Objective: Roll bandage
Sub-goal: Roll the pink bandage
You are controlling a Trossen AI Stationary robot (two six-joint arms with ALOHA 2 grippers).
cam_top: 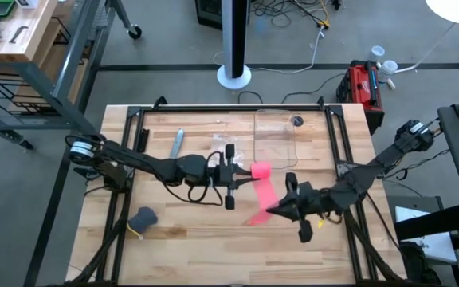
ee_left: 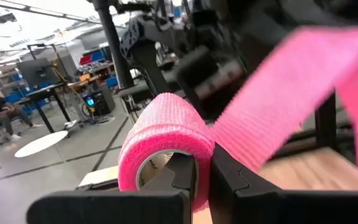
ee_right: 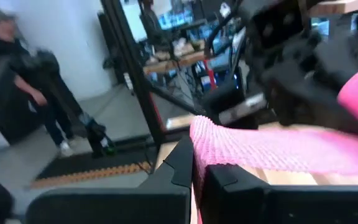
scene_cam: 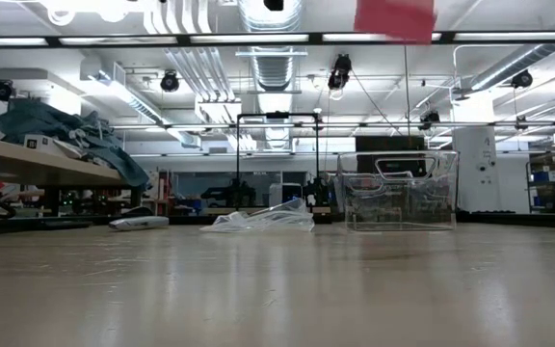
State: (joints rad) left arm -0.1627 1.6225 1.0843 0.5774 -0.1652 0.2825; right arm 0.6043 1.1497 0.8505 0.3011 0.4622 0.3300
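The bandage [ee_left: 166,134] is held above mid-desk [cam_top: 190,239]: left pincer [ee_left: 201,171] clamped on the roll's wall, right pincer [ee_right: 194,165] clamped on the loose tail. Winding is in hand. Next: turn the roll, keeping the strip taut.
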